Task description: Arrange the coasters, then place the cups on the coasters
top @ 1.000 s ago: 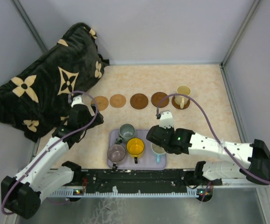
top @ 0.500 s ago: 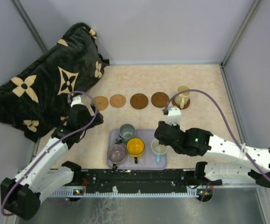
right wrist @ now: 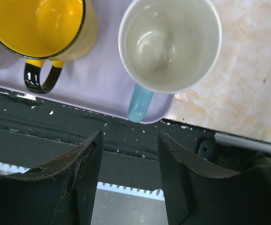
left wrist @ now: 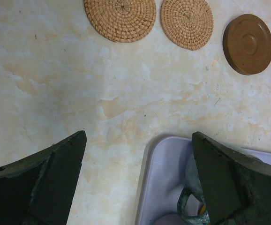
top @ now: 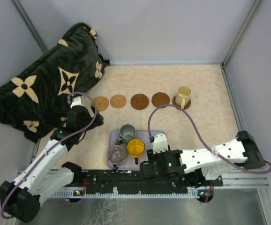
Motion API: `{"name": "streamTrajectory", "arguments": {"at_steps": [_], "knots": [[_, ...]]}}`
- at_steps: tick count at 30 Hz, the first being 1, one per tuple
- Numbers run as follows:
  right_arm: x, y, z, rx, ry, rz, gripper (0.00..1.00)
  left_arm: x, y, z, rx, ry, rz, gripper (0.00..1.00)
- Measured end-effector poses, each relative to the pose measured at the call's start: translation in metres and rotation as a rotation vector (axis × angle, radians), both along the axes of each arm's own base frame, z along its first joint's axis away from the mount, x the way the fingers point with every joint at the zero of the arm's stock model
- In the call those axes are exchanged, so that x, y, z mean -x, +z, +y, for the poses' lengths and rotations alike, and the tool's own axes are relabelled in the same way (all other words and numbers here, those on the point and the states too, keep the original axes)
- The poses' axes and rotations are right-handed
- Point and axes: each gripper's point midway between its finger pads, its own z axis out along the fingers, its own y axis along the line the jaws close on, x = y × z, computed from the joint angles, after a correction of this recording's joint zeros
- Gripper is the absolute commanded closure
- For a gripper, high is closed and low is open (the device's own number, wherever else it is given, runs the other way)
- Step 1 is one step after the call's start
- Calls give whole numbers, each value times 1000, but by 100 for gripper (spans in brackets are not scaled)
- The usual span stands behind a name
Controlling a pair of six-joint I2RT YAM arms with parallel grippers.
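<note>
Five coasters lie in a row across the table: two woven ones [top: 100, 103] [top: 118, 101] and brown ones [top: 139, 101] [top: 160, 99]. The cream cup [top: 183, 95] stands on the rightmost coaster [top: 176, 104]. On the lavender tray [top: 113, 165] are the grey-green cup [top: 127, 132], the yellow cup [top: 136, 147] and the mauve cup [top: 116, 153]. The pale blue cup [right wrist: 169, 44] stands on the tray's corner, hidden under my arm from above. My right gripper [right wrist: 130, 136] is open and empty over the near rail, just short of the blue handle [right wrist: 139, 103]. My left gripper [left wrist: 139, 136] is wide open above the bare table beyond the tray's far left corner.
A dark flowered blanket [top: 46, 89] is heaped at the back left, close to my left arm. The black rail [right wrist: 79, 140] runs along the near table edge. Grey walls enclose the table on three sides.
My right arm has pulled back from over the pale blue cup to the near edge, and its jaws have opened. The cup stays on the tray. My left arm has barely moved.
</note>
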Motion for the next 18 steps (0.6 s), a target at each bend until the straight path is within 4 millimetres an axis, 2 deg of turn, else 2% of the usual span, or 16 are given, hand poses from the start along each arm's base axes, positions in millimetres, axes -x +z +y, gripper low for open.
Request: {"name": "streamTrajectory", "arguments": {"at_steps": [5, 12, 18], "knots": [[14, -14, 1, 84, -74, -6, 44, 2, -1, -1, 0, -7, 9, 0], [12, -20, -1, 79, -200, -25, 42, 2, -2, -2, 0, -20, 11, 0], [4, -27, -21, 21, -259, -21, 42, 3, -2, -4, 3, -28, 14, 0]]}}
